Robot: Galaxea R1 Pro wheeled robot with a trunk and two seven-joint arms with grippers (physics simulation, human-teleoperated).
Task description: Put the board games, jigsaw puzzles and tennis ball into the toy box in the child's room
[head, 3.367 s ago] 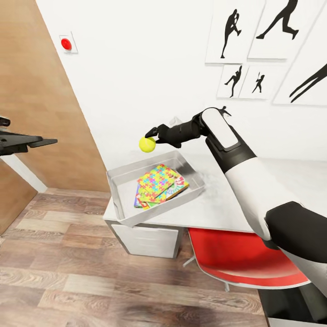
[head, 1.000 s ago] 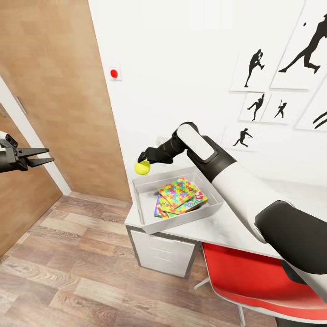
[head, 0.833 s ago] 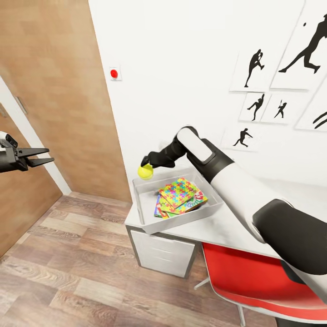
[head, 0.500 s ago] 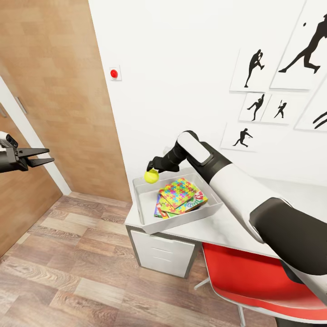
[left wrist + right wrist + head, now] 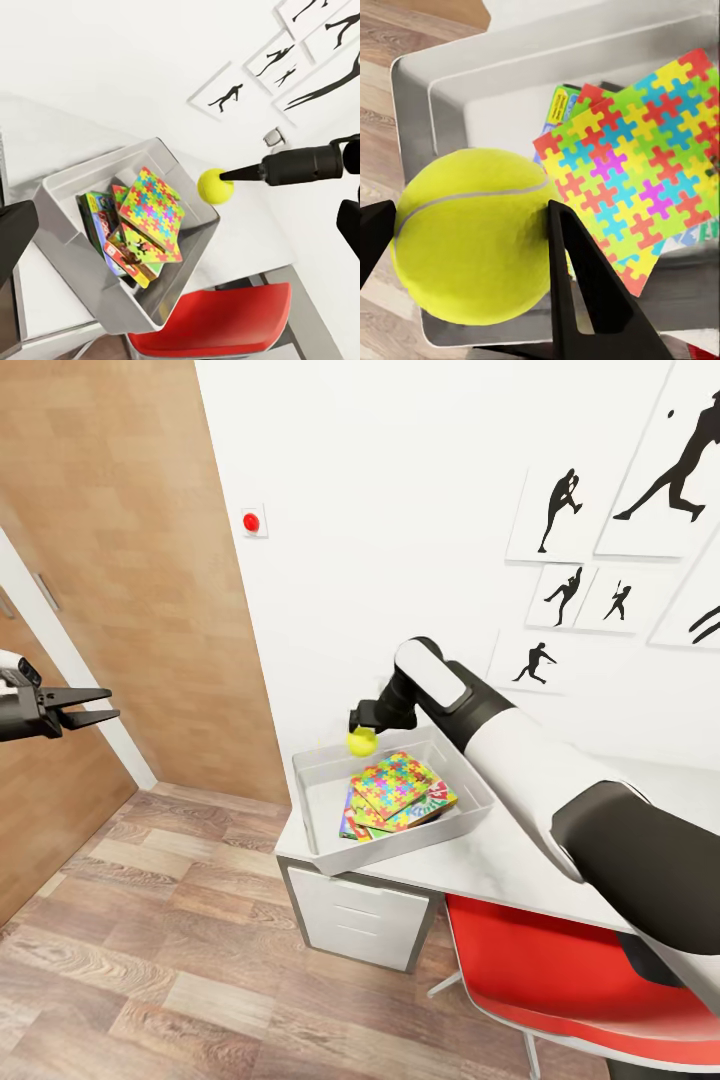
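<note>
table [image 5: 520,855]: light grey top, white drawers | toy box [image 5: 470,805] rests on its corner

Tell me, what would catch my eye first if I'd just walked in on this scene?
Probably the bright yellow-green tennis ball, pinched in the right gripper just above the toy box at the desk's end. Next, the multicoloured jigsaw puzzle lying on top of the board games inside that bin. Then the red chair tucked under the desk and the black ball-player silhouettes on the white wall.

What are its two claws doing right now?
Left gripper: open, holding nothing.
Right gripper: closed on the tennis ball, above the toy box.
</note>
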